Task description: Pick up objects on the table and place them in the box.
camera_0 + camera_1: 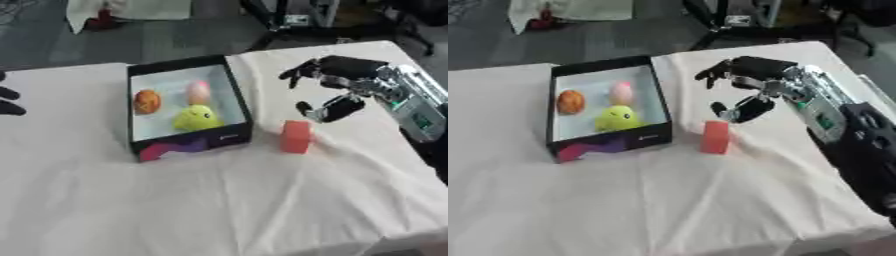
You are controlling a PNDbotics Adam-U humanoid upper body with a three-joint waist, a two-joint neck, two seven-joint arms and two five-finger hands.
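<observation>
A red block [296, 136] stands upright on the white-covered table [219, 210], right of centre in the frame and just beside the lower right corner of the black box [236, 95]. Inside the box lie an orange ball [146, 101], a pink egg-shaped thing [199, 92] and a yellow toy [198, 118]. Above and to the right of the block hangs the right hand [337, 87], its fingers [297, 72] spread and relaxed, holding nothing, the thumb near the block but apart from it. At the far left edge, only dark fingertips of the left hand [9, 101] show; I cannot tell how they are set.
</observation>
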